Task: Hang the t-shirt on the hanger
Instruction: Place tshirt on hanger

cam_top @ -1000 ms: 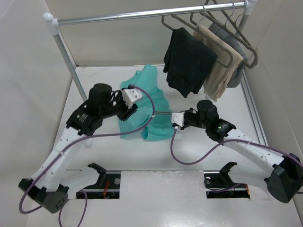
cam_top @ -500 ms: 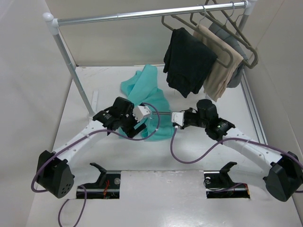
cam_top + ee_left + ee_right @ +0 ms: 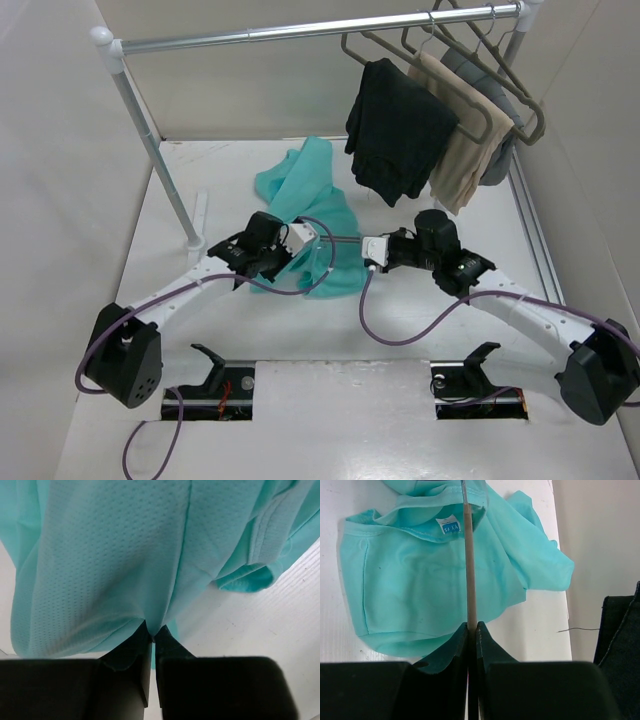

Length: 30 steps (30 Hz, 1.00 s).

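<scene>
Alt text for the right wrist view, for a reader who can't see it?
The right gripper is shut on a thin tan rod that reaches up to the collar of the teal t-shirt, beside its white label. The shirt lies crumpled on the white table; a black garment shows at the right edge.

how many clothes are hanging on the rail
2 clearly: the black garment and, right of it, the beige garment. A grey piece behind the beige one may be a third.
</scene>
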Each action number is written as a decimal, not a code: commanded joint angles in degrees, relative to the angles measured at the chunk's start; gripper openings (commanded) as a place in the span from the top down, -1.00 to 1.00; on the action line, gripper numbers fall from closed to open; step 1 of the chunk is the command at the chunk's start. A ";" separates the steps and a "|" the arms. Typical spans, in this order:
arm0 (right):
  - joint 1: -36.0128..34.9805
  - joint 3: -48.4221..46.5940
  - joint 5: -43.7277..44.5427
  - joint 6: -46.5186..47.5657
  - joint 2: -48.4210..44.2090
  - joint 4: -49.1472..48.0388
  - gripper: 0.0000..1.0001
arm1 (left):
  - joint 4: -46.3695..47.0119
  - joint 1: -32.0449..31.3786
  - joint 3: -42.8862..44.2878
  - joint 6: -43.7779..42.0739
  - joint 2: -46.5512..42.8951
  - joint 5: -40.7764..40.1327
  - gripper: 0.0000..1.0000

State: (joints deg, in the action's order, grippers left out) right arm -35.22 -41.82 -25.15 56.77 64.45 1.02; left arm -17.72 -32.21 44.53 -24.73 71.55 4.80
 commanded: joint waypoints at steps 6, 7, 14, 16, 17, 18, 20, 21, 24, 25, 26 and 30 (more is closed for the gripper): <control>1.74 -0.19 -4.29 -1.05 1.82 -4.97 1.00 | -4.08 0.21 8.72 -5.21 -7.38 -4.43 1.00; 2.26 -0.19 -4.30 -1.05 2.43 -4.97 1.00 | -4.08 0.21 9.34 -6.81 -8.52 -4.97 1.00; 2.26 -0.19 -5.53 -0.52 1.22 -4.97 1.00 | -3.99 1.27 12.68 -14.11 -9.33 -9.01 1.00; 2.26 -0.19 -6.14 -0.52 0.68 -4.97 1.00 | -3.99 1.80 12.68 -15.17 -7.22 -11.55 1.00; 2.26 -0.71 -6.66 -0.52 0.68 -4.97 1.00 | -3.99 2.49 12.68 -16.04 -6.34 -12.44 1.00; 2.26 -0.72 -6.67 -0.52 0.07 -4.97 1.00 | -3.99 2.50 12.68 -16.05 -4.51 -13.05 1.00; 2.26 -0.72 -7.19 -0.52 -0.46 -4.97 1.00 | -3.47 3.03 12.68 -16.75 -2.83 -13.59 0.70; 2.26 -0.72 -7.20 -0.52 -0.46 -4.97 1.00 | -3.47 3.55 13.55 -16.75 -2.12 -13.59 0.49; 2.26 -1.24 -7.72 -0.52 -0.46 -4.97 1.00 | -6.18 3.55 17.42 -17.28 -1.06 -8.95 -0.13; 2.26 -1.77 -7.72 -0.52 -0.46 -4.97 1.00 | -8.37 3.55 18.47 -17.28 -1.06 -6.93 -0.24; 2.26 -1.77 -7.72 -0.52 -0.46 -4.97 1.00 | -9.61 3.55 20.31 -18.06 -1.06 -2.30 -0.32; 2.26 -1.77 -7.72 -0.52 0.06 -4.97 1.00 | -14.88 3.55 22.08 -23.33 -5.10 9.57 -0.58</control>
State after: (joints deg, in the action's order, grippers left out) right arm -33.21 -41.74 -30.35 56.66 65.49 -0.51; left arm -27.64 -28.58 62.92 -43.81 70.83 2.63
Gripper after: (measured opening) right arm 0.132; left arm 0.777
